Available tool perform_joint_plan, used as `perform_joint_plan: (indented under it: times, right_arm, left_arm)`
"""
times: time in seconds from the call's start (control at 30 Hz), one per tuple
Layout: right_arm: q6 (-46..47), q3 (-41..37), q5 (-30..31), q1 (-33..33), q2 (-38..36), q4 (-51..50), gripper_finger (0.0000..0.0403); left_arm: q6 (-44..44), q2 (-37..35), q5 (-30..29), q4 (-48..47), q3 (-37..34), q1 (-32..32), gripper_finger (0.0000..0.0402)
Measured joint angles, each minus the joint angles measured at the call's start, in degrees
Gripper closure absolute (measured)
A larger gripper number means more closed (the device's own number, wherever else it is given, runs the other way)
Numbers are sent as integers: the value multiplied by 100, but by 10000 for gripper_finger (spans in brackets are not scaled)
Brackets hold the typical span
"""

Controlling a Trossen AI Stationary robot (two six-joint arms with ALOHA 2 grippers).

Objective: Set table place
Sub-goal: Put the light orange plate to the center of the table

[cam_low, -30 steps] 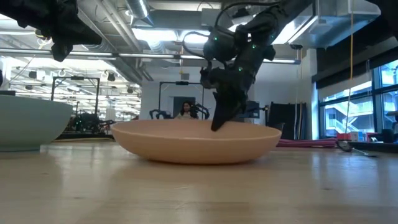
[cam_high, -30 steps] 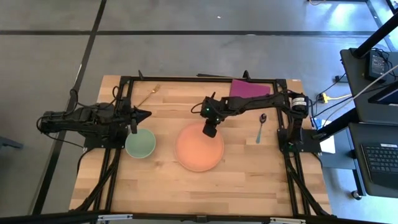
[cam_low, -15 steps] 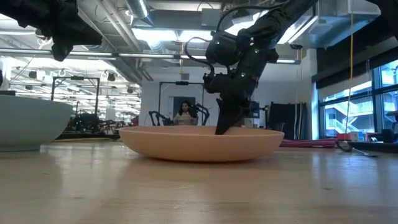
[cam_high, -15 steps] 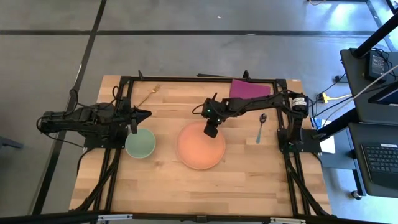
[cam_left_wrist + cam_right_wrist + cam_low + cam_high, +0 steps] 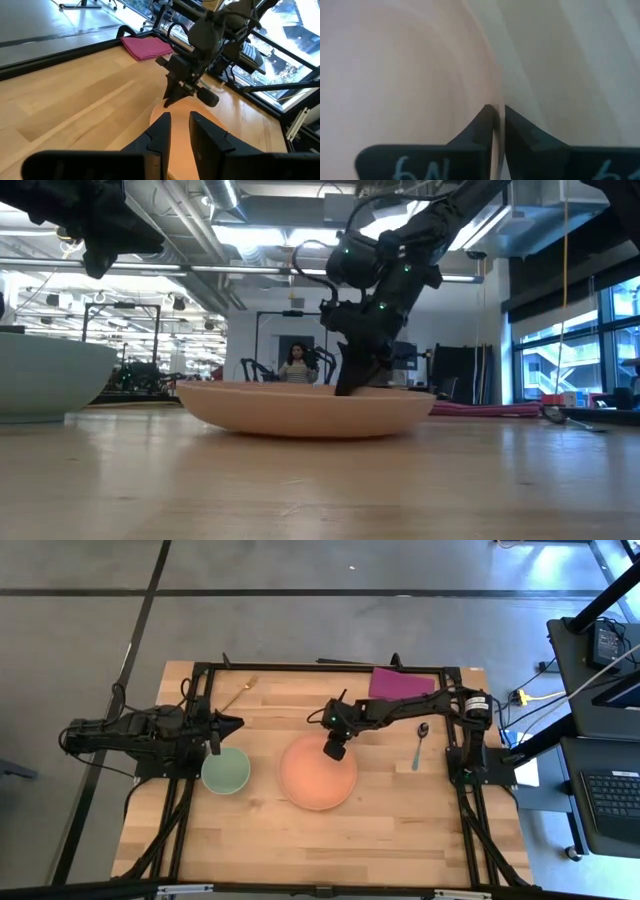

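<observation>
The round orange plate (image 5: 317,774) lies flat on the wood table (image 5: 300,840), near its middle. My right gripper (image 5: 334,751) is shut on the plate's far rim; it also shows in the low view (image 5: 350,385). The pale green bowl (image 5: 225,770) stands on the table left of the plate. My left gripper (image 5: 214,744) hovers over the bowl's far rim, slightly open and empty. The gold fork (image 5: 240,693) lies at the far left. The spoon (image 5: 420,745) lies right of the plate. My right gripper pinches the plate's far rim (image 5: 495,95) between its two fingers, one over the plate's inner side and one outside it. The fingers (image 5: 352,375) come from above, pointing down. The plate (image 5: 300,405) rests on the table on its underside.
A flat magenta rectangle (image 5: 400,683) lies at the far right, by the black rail frame (image 5: 320,667). Bare wood spans the near half of the table. In the low view a person (image 5: 297,358) shows in the room behind the table.
My right gripper, still shut on the rim, has moved a little toward the table's left edge. The plate has slid with it along the table toward the bowl.
</observation>
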Motion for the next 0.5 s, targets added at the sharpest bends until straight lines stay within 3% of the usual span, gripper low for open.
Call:
perform_joint_plan:
  times: [0.5]
  right_arm:
    - [-62, -4, 3, -4, 9, -375, 287]
  left_arm:
    - [-7, -1, 0, -13, 0, 0, 354]
